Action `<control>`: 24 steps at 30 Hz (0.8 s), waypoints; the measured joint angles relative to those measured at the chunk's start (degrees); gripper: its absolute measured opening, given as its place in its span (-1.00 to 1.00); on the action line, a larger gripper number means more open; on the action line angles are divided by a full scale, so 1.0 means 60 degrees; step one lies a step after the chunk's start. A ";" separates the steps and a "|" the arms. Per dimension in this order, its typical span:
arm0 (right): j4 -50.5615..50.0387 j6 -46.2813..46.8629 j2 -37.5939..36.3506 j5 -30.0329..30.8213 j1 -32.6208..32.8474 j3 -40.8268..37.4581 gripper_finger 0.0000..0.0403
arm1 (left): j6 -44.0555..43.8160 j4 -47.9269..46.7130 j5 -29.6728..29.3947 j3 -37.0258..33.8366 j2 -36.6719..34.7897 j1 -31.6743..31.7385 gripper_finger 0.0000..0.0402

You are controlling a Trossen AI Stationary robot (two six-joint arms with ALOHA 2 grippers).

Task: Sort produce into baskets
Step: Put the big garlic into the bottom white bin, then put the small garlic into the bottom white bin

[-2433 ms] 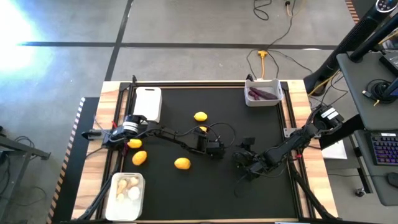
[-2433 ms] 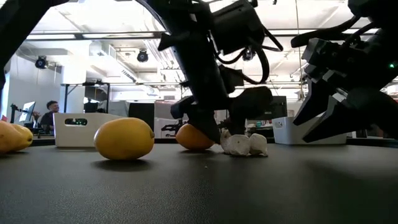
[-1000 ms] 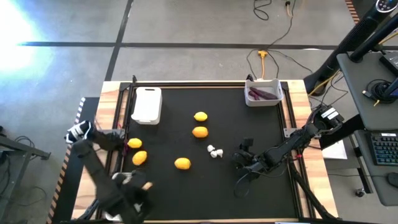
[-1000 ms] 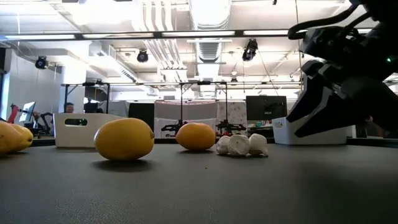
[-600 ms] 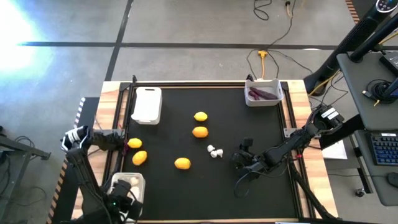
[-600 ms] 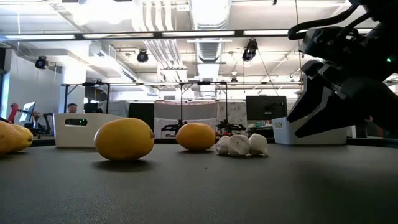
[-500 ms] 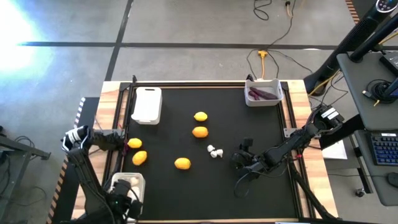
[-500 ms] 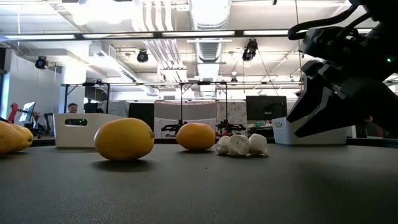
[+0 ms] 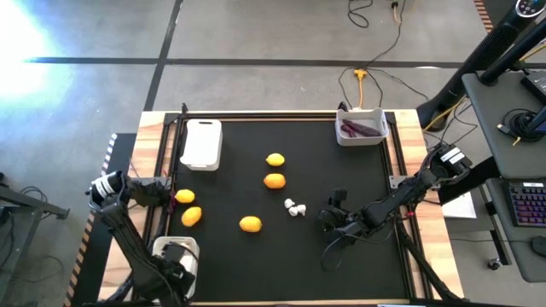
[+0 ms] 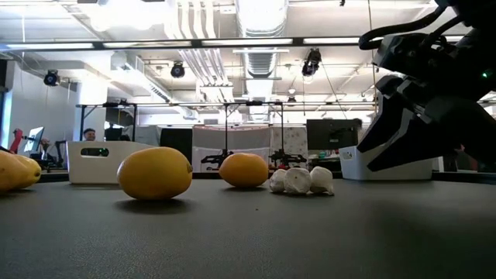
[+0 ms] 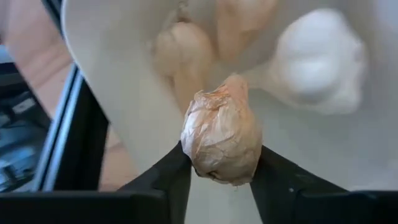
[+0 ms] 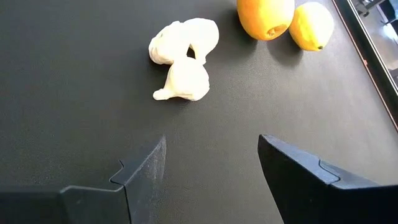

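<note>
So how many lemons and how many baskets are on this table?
Round yellow-orange lemon-like fruits: 5
White rectangular plastic baskets: 3
Total: 8

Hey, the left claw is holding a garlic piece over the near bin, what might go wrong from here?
1. The left claw pinches the garlic piece only at its lower end, so it might slip or roll as it drops into the near bin.
2. The bin already holds other whitish pieces, so the new one may bounce off them.
3. The right claw is open near the loose garlic pieces, which might scatter if nudged.
</note>
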 joint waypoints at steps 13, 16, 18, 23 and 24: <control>-0.0007 -0.0003 0.0004 0.0000 0.0000 0.0000 0.24 | 0.3920 -0.2597 -0.0155 0.0980 -0.0026 0.1471 0.11; -0.0007 -0.0017 0.0004 0.0000 0.0000 0.0000 0.24 | 0.4759 -0.2584 -0.1930 0.1257 -0.0081 0.2111 0.09; -0.0005 -0.0025 0.0004 0.0000 0.0000 -0.0002 0.24 | 0.5174 -0.2422 -0.3849 0.1452 -0.0090 0.2540 0.07; -0.0015 -0.0011 0.0004 0.0000 0.0000 -0.0040 0.24 | 0.6759 -0.1241 -0.6577 0.1777 -0.0124 0.3910 0.03; -0.0015 -0.0007 0.0004 0.0000 0.0000 -0.0044 0.24 | 0.7337 -0.0783 -0.6860 0.1776 -0.0124 0.4196 0.02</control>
